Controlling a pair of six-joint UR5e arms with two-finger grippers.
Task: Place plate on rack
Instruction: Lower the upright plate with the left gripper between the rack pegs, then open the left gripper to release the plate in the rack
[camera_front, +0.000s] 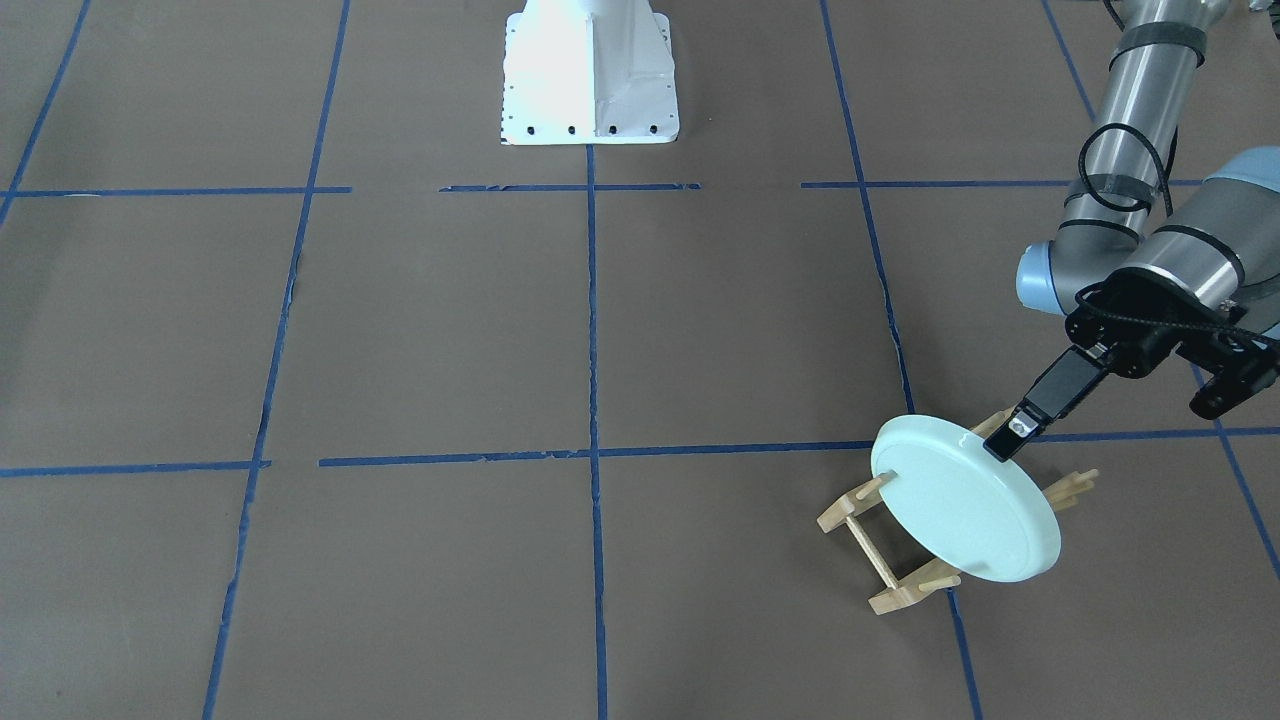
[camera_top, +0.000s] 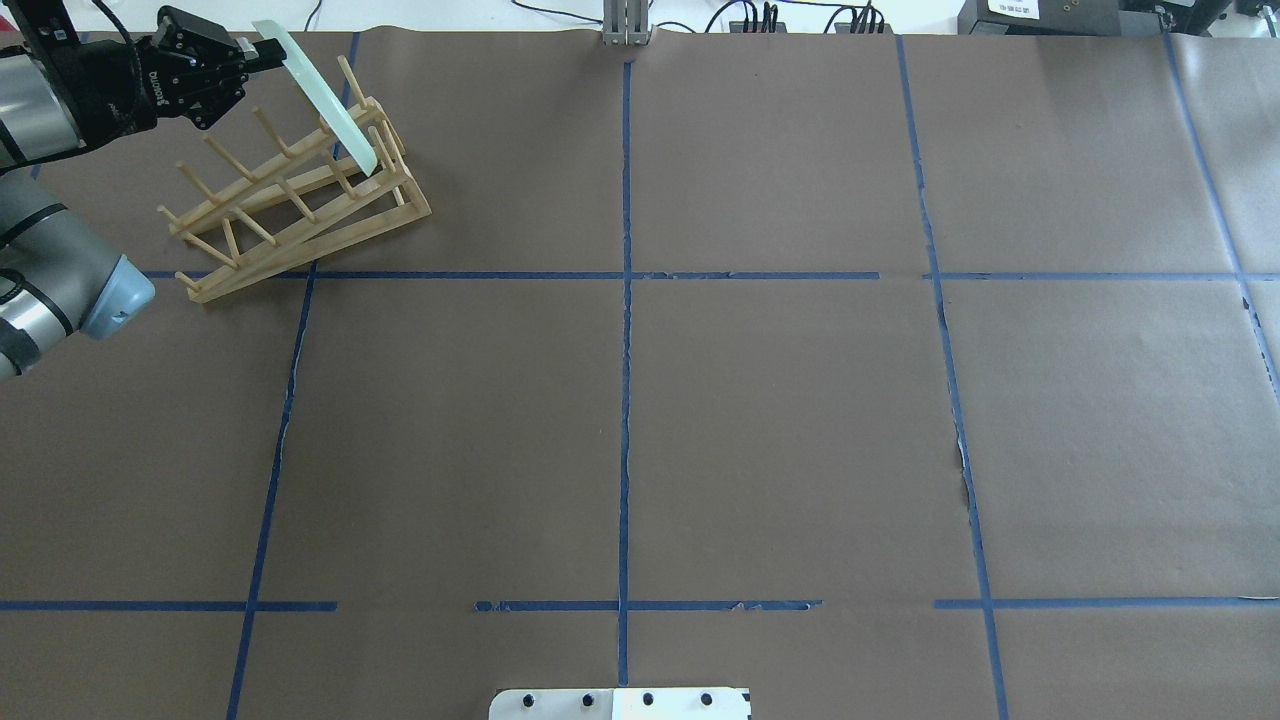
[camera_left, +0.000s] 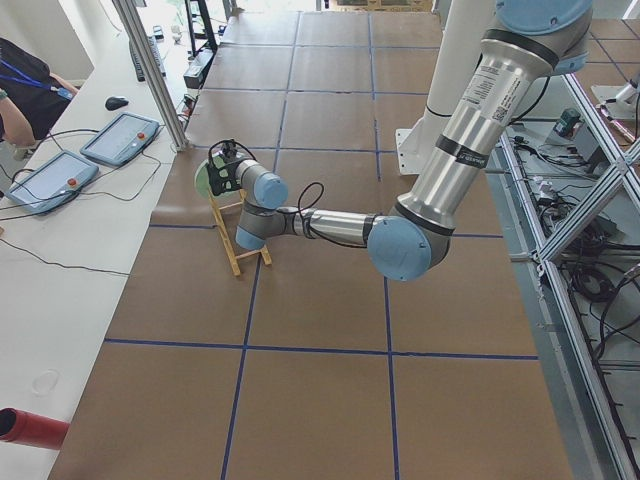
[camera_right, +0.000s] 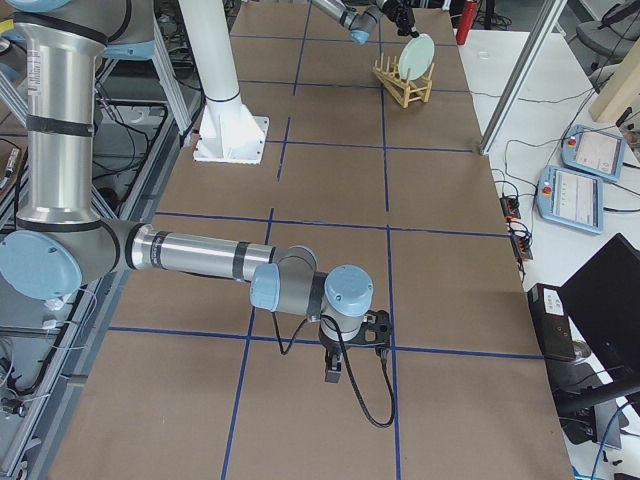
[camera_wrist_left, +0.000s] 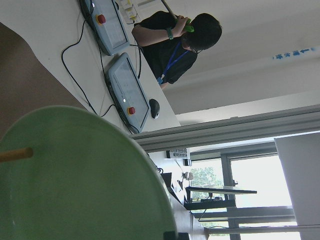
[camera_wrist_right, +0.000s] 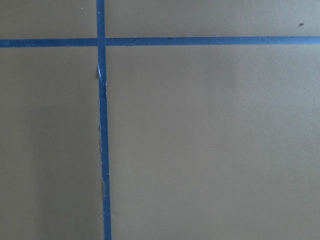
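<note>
The pale green plate (camera_front: 965, 515) stands tilted on edge in the light-wood rack (camera_front: 872, 548), between the pegs at one end. My left gripper (camera_front: 1008, 440) is shut on the plate's upper rim. In the overhead view the plate (camera_top: 325, 100) leans in the far end of the rack (camera_top: 300, 215), with the left gripper (camera_top: 262, 52) at its top edge. The left wrist view shows the plate (camera_wrist_left: 75, 180) close up with a peg (camera_wrist_left: 15, 154) in front. My right gripper (camera_right: 333, 375) hangs low over bare table, and I cannot tell whether it is open or shut.
The white robot base (camera_front: 590, 80) stands at mid-table. Blue tape lines grid the brown paper. The rack sits close to the table's far edge, beside a side bench with teach pendants (camera_left: 120, 135) and an operator (camera_wrist_left: 175, 45). A red cylinder (camera_left: 30, 428) lies on that bench.
</note>
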